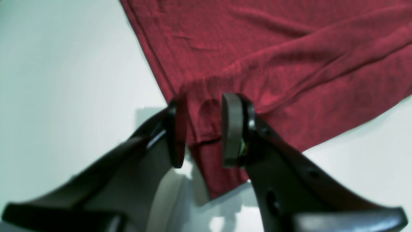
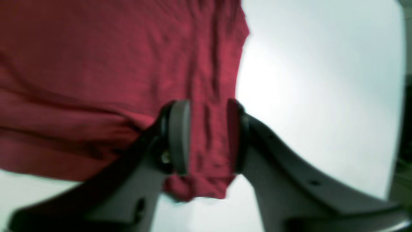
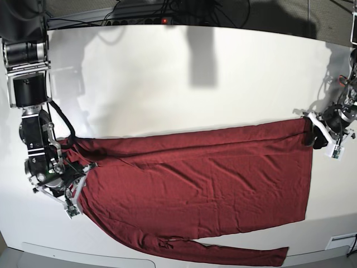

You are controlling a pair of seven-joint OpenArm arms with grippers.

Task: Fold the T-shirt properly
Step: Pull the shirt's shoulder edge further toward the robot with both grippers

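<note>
The maroon T-shirt [image 3: 212, 178] lies spread lengthwise on the white table, one long sleeve trailing along its near edge. In the base view my left gripper [image 3: 317, 134] sits at the shirt's far right corner. The left wrist view shows this gripper [image 1: 204, 132] open, its fingers astride a corner of the T-shirt [image 1: 273, 48]. My right gripper [image 3: 75, 184] is at the shirt's left end. Close up, the right gripper [image 2: 206, 135] also has its jaws apart, with a wrinkled edge of the T-shirt [image 2: 96, 64] lying between them.
The white table [image 3: 167, 84] stretches bare behind the shirt. Dark cables [image 3: 167, 17] run along its far edge. The table's front edge passes just below the lower sleeve [image 3: 223, 254].
</note>
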